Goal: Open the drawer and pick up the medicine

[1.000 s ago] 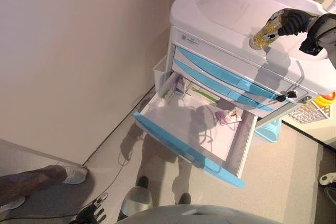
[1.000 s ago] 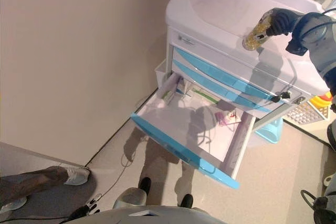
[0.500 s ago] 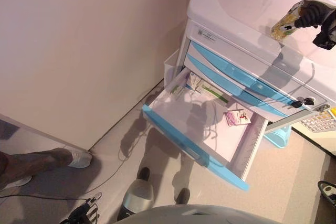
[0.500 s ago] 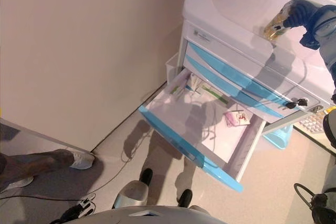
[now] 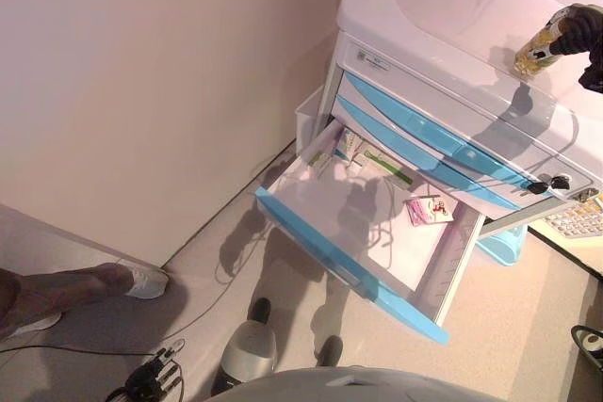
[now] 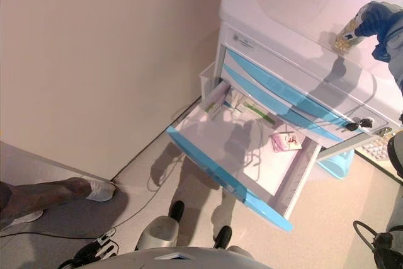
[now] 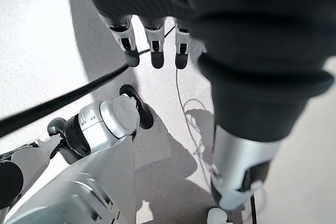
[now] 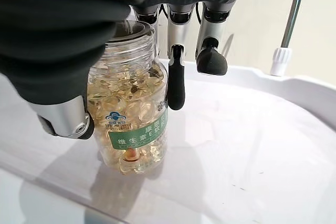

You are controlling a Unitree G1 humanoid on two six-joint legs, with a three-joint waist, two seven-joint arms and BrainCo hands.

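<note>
A clear medicine bottle point(image 8: 134, 124) full of yellow capsules, with a green label, stands upright with its base on the white cart top point(image 5: 443, 7) near the right side. My right hand point(image 5: 586, 33) is shut on the bottle point(image 5: 537, 46), thumb on one side and fingers point(image 8: 176, 80) on the other. Below, the lowest drawer point(image 5: 350, 272) with its blue front is pulled out. In it lie a pink packet point(image 5: 429, 211) and green-and-white boxes point(image 5: 356, 148) at the back. My left hand point(image 7: 153, 38) hangs open low over the floor, holding nothing.
Two shut blue drawers point(image 5: 424, 143) sit above the open one, with a key point(image 5: 558, 183) in the lock. A pale blue bin point(image 5: 499, 244) and a basket point(image 5: 579, 221) stand right of the cart. A person's leg and white shoe point(image 5: 143, 281) are at the left by the wall.
My right hand has moved the bottle a short way across the cart top. The camera has shifted, and the drawer stays open.
</note>
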